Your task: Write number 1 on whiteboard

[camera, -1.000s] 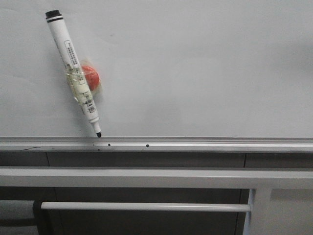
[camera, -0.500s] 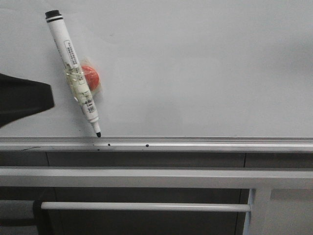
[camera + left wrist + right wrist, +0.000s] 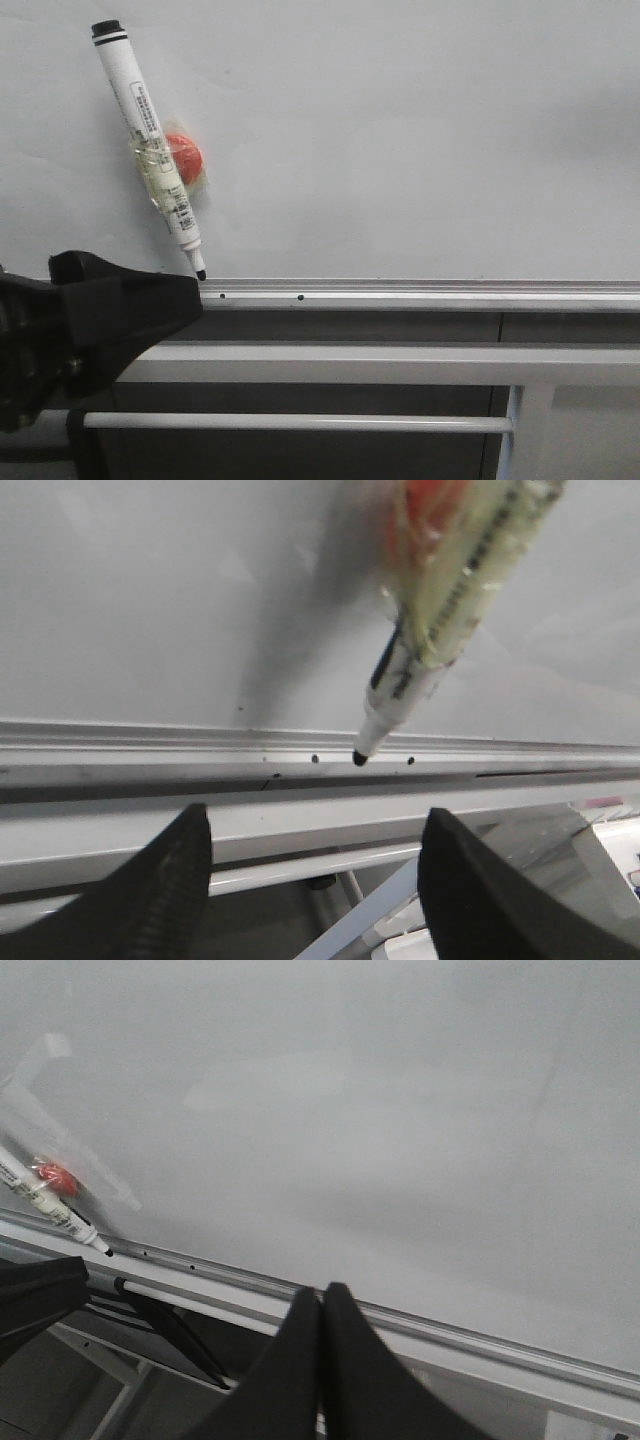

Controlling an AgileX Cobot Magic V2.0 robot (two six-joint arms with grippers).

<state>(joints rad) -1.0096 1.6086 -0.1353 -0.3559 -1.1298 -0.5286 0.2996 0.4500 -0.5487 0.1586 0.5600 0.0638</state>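
On my screens the whiteboard (image 3: 420,140) is bare: I can find no stroke of the number 1 anywhere on it, in the front view or in either wrist view, so I judge the writing itself not yet begun. The marker pen (image 3: 148,145) hangs on the board at about ten o'clock in the front view, slanted, its dark end at the top and its uncovered black tip touching or just above the silver rail (image 3: 420,293); a small red magnet (image 3: 184,155) sits just beside its barrel, seemingly taped to it with clear wrap. My left gripper (image 3: 310,870) stands wide, fingers well apart, below the rail and roughly under the pen's tip, holding nothing; in the front view it shows as a dark mass at eight o'clock. My right gripper (image 3: 321,1360) has its fingers pressed together with nothing between them, held higher than the rail and well apart from the pen. What remains, as I read it, is nearly everything: bring the left gripper up around the barrel, close on it, pull it free of the board, then draw one near-vertical line on the open surface toward three o'clock of the pen.
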